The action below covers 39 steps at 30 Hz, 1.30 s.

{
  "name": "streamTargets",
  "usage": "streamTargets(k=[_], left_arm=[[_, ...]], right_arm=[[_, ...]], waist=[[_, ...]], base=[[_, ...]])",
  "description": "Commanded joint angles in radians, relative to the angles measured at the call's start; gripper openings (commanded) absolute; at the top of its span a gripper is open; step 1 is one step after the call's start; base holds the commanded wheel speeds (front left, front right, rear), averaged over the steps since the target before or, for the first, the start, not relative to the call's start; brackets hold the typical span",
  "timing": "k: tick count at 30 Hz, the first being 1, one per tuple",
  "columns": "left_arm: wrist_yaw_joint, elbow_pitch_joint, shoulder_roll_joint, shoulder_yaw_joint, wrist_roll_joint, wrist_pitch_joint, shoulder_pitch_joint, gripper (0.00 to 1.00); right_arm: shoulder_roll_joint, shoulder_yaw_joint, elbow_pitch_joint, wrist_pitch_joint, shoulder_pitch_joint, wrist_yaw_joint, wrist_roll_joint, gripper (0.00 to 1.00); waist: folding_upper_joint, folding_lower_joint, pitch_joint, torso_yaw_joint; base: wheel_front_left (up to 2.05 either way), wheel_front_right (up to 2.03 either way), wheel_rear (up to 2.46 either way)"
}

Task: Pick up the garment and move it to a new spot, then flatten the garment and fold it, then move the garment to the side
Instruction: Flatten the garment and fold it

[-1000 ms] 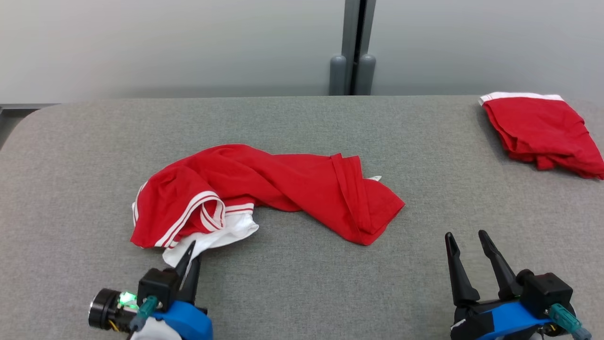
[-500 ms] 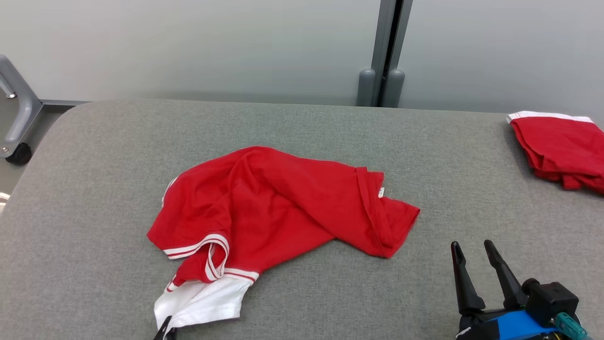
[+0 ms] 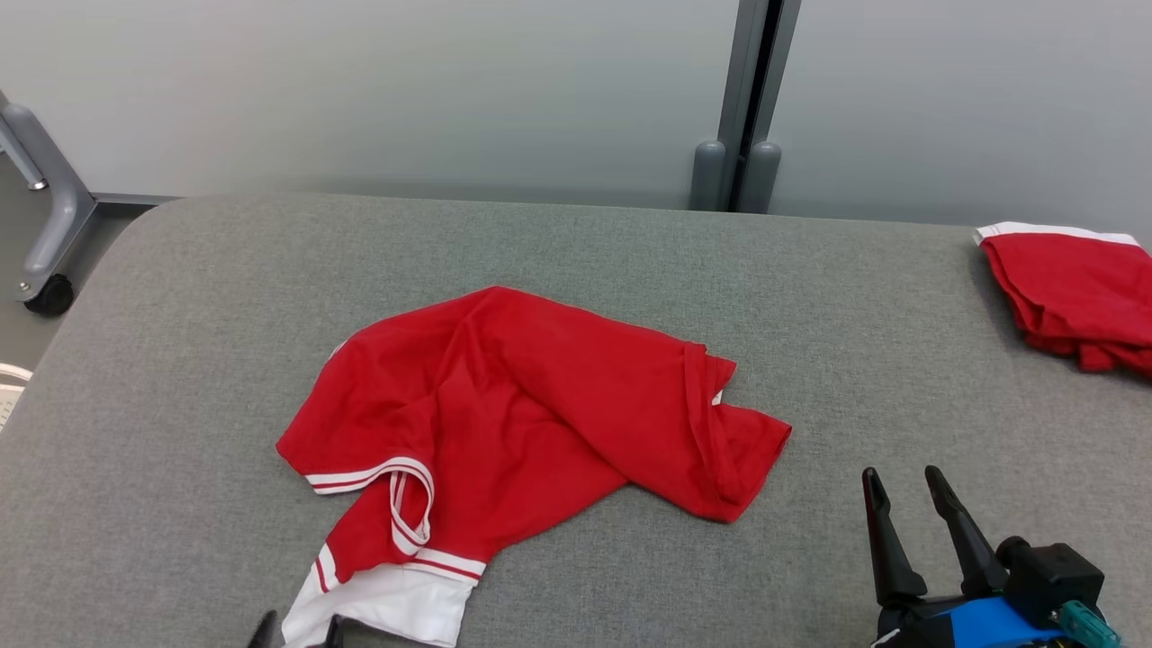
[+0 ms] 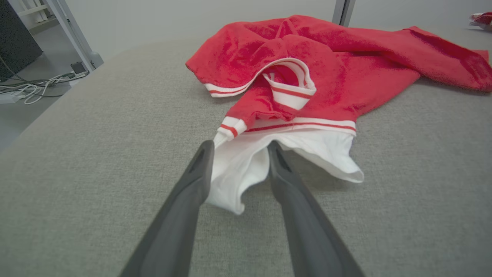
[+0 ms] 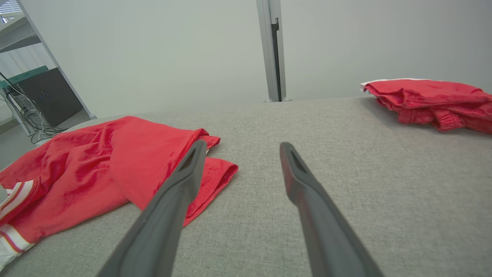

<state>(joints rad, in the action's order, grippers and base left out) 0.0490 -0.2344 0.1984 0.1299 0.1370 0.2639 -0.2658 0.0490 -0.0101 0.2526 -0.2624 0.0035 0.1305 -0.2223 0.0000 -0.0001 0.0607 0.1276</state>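
Note:
The garment [image 3: 522, 396] is a red shirt with white-striped trim and a white hem, lying crumpled in the middle of the grey padded table [image 3: 576, 243]. Its white hem [image 4: 246, 161] reaches toward the near edge. My left gripper [image 4: 240, 143] is open, its two fingers standing either side of that loose white hem; its fingertips [image 3: 265, 630] just show at the bottom of the head view. My right gripper [image 3: 900, 472] is open and holds nothing, hovering low over the table to the right of the garment's red corner [image 5: 215, 169].
A second red garment [image 3: 1071, 288] with a white edge lies folded at the table's far right. A grey wheeled frame [image 3: 45, 243] stands off the left corner. Bare grey table lies between the two garments.
The head camera has shifted. The left gripper drew the white hem toward the near edge, stretching the garment out, and has now opened off it. The right gripper stays open in place.

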Motion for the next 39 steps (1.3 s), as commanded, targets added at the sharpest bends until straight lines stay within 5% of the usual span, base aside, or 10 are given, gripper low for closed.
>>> streamTargets(k=[1, 14, 24, 39], left_arm=[[-0.008, 0.028, 0.003, -0.015, -0.008, 0.001, 0.01, 1.0], [0.016, 0.267, -0.055, -0.113, -0.02, 0.001, 0.049, 1.0], [0.036, 0.177, -0.094, -0.093, -0.04, 0.001, 0.159, 1.0], [0.047, -0.107, -0.029, -0.195, -0.02, 0.001, 0.391, 1.0]], right_arm=[[0.003, 0.003, 0.002, -0.003, 0.009, 0.001, -0.004, 1.0], [0.003, 0.009, 0.0, -0.003, 0.007, 0.001, 0.006, 1.0], [0.003, 0.004, 0.005, -0.003, -0.013, 0.001, 0.008, 1.0], [0.003, 0.008, 0.006, -0.003, -0.044, 0.001, 0.02, 1.0]], waist=[[0.0, 0.0001, -0.002, 0.0], [0.0, 0.0001, -0.003, -0.013], [0.0, 0.0001, 0.016, -0.057], [0.0, 0.0001, 0.08, -0.101]], base=[[0.0, 0.0, 0.0], [0.0, 0.0, 0.0], [0.0, 0.0, 0.0], [0.0, 0.0, 0.0]])
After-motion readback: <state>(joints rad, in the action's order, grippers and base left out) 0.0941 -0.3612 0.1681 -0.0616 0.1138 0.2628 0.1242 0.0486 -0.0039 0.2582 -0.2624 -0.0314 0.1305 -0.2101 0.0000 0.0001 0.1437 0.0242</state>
